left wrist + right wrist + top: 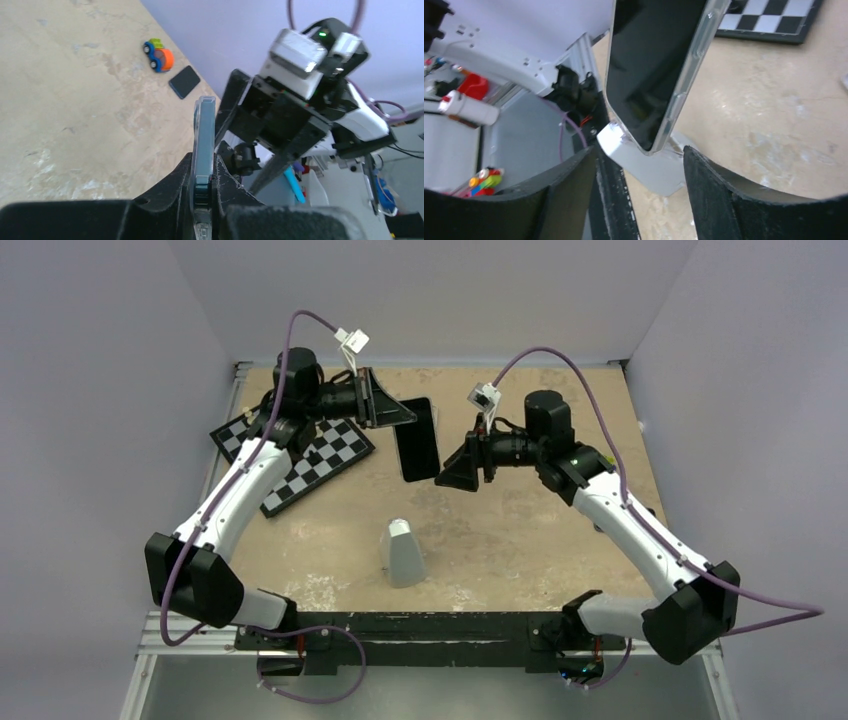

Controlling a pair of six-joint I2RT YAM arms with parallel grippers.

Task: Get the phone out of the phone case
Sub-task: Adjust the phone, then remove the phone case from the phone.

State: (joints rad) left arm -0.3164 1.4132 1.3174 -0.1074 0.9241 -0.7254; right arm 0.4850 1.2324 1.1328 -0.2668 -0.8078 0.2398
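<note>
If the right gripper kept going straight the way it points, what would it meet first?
Most likely the black-screened phone in its clear case: the open right gripper points at its lower corner, though the remaining gap is unclear.

Grey block [404,552] beneath raised phone [418,440]

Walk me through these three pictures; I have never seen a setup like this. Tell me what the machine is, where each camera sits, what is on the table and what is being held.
These are two robot arms bolted at the near edge of a table. The overhead picture looks down from above and behind them; the other two come from cameras on each wrist. The left gripper is shut on the phone, which sits in its clear phone case and is lifted off the table. The right gripper is open, its fingers on either side of the phone's lower end. On the table lie a checkerboard, a grey tapered block, a small toy car and a second dark phone.
</note>
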